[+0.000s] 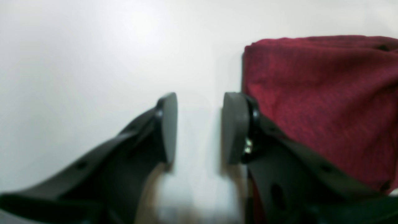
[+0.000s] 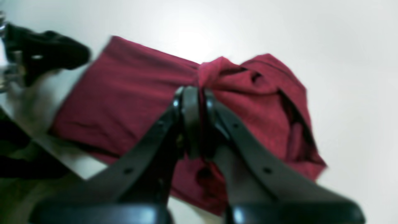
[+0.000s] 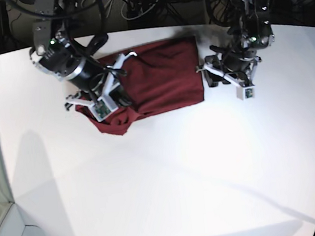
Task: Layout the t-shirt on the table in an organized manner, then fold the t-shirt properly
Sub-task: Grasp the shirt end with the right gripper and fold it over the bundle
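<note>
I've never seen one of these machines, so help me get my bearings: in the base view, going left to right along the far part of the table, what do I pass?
Bare white table → right gripper, over the bunched end of the t-shirt → the t-shirt's flat part → left gripper → bare table.

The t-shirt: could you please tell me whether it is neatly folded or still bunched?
Partly folded: the t-shirt lies flat at one end, bunched at the other.

Both arms black, white brackets near wrists; claw (image 1: pixel 199 127) fingers matte black, flat grey pads (image 1: pixel 234 124).
</note>
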